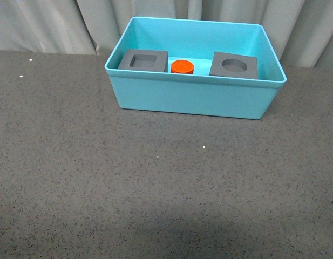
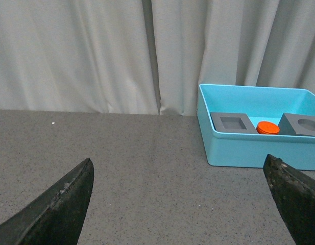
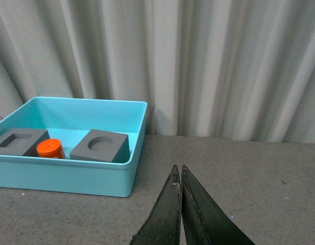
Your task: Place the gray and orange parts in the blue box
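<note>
Already, in the front view, all three parts sit inside the blue box (image 1: 193, 100) in the upper middle of the frame: the gray cube with the square recess (image 1: 144, 60) at left, the orange cylinder (image 1: 182, 67) in the middle, the gray cube with the round recess (image 1: 234, 65) at right. The cylinder seems just beside the square-recess cube, though the rim hides their bases. Neither arm shows here, and the task looks finished.

In the left wrist view, the box sits at middle right with the same three parts inside. The left gripper (image 2: 185, 204) has its jaws wide apart, the fingers (image 2: 60, 209) at the lower corners, holding nothing.

In the right wrist view, the box fills the lower left. The right gripper (image 3: 182, 214) has its jaws pressed together at bottom centre, empty.

The cubes look rigid, matte and likely light, best pinched across two flat opposite sides. The cylinder looks smooth, so it could slip; grip it across its round side.
</note>
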